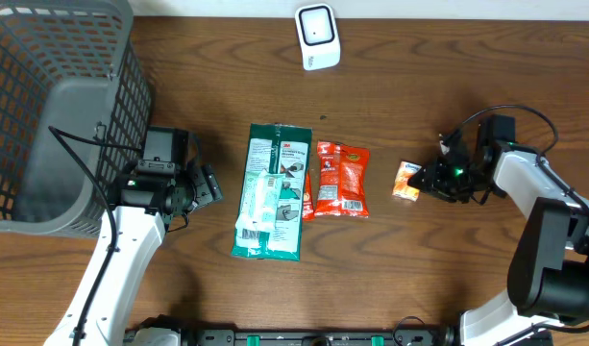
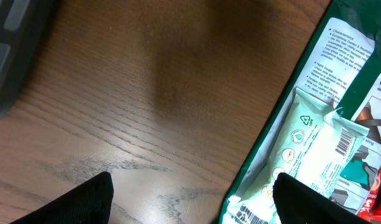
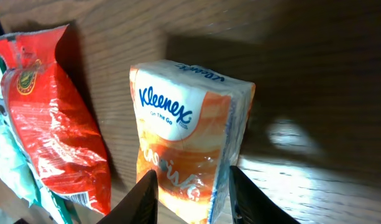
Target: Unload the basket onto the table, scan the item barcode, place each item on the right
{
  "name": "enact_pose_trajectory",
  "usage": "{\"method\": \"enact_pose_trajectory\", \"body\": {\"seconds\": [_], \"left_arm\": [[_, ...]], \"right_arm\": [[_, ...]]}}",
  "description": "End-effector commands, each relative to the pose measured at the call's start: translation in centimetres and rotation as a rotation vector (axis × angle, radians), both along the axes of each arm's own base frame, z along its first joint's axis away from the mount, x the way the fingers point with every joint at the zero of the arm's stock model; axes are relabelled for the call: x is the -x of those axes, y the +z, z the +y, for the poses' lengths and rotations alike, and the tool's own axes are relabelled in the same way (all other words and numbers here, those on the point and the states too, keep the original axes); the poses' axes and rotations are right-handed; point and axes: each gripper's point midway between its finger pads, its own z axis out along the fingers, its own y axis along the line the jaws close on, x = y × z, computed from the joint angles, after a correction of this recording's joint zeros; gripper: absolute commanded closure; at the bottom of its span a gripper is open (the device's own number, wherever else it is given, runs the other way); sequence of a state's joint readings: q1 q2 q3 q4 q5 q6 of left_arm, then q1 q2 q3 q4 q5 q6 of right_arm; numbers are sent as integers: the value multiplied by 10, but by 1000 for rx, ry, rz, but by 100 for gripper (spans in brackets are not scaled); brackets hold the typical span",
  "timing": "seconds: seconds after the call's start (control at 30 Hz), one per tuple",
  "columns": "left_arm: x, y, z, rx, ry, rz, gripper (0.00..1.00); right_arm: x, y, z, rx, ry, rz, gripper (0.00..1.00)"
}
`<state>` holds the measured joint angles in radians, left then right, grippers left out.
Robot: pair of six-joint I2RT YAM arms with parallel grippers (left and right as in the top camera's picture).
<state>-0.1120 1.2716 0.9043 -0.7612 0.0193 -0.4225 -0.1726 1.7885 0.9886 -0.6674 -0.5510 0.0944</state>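
We can't see the bottom end of the Kleenex pack: the rt wrist view cuts it off, though the tips of both fingers show. Only its printed top face shows; the underside is hidden. The right gripper is drawn in narrow over the pack, not closed on its long edges. The pack lies flat on the table, near the red snack packet but not touching it. From overhead those fingers are a dark blur and we can't read the grip there. The grey mesh basket runs off frame top-left; in the left wrist view it's just a blurred grey corner.

The table is dark wood grain w/ a glare patch in both wrist views.

The left gripper stands wide, bare wood between its fingers, nothing held, just left of the green 3M pack. A white wipes pack lies on top of that. The left wrist cam shows us a barcode on the wipes pack; overhead is too small for it. Only overhead shows the white barcode scanner, at the far edge, well apart from the Kleenex pack.
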Motion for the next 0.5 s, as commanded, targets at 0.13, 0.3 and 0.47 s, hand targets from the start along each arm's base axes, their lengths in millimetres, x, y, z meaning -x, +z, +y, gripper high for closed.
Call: {"method": "enact_pose_trajectory", "body": {"seconds": [0.13,0.3,0.47], "left_arm": [[-2,3,4,-13,12,-6,17],[-2,3,4,-13,12,-6,17],[-2,3,4,-13,12,-6,17]], "right_arm": [[-4,0,0,52,16,-26,66],[-13,1,-3,62,-12,-53,66],[-19,2,-4,54,-59,-52,65]]}}
